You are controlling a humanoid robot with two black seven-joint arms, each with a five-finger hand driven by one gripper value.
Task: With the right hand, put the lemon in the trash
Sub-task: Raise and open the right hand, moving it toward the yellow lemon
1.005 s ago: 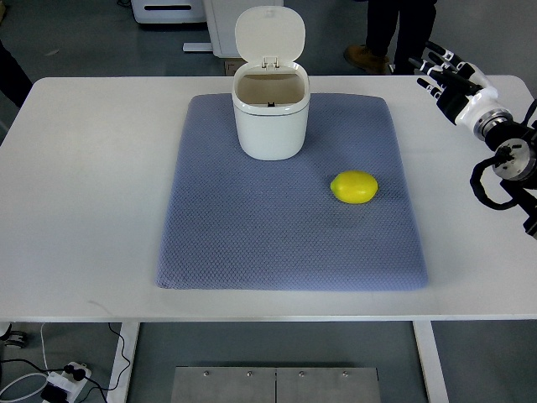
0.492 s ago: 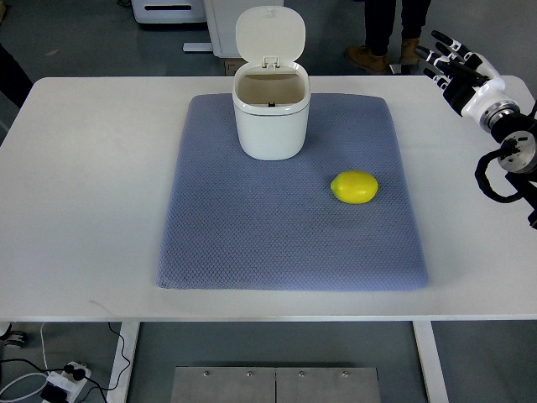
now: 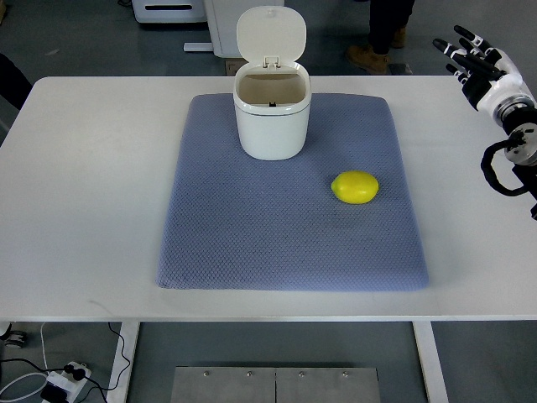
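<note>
The right hand (image 3: 477, 60) sits at the far right corner of the white table (image 3: 84, 185), its arm entering from the right edge of the picture. Its black-tipped fingers (image 3: 457, 46) are spread and slightly bent, pointing up and to the left, and they hold nothing. The hand is over the table's far edge, well apart from everything on the mat. Behind the wrist, a dark joint and looped black cable show against the table's right side.

The lemon (image 3: 355, 186) lies on the blue-grey mat (image 3: 252, 243), in the mat's right half, roughly midway between its far and near edges. It rests on its side, with its long axis running left to right, and nothing touches it. The mat covers the middle of the table and lies flat.

The trash bin (image 3: 272, 117) stands upright at the far middle of the mat, to the left of the lemon and farther from the camera. It is a small white bin with rounded corners. Its lid (image 3: 271, 35) is hinged at the back and stands open, tilted upward, so the tan inside is in view from above.

Beyond the table, the legs and shoes of a person (image 3: 377, 38) show on the grey floor. The left arm does not appear
</note>
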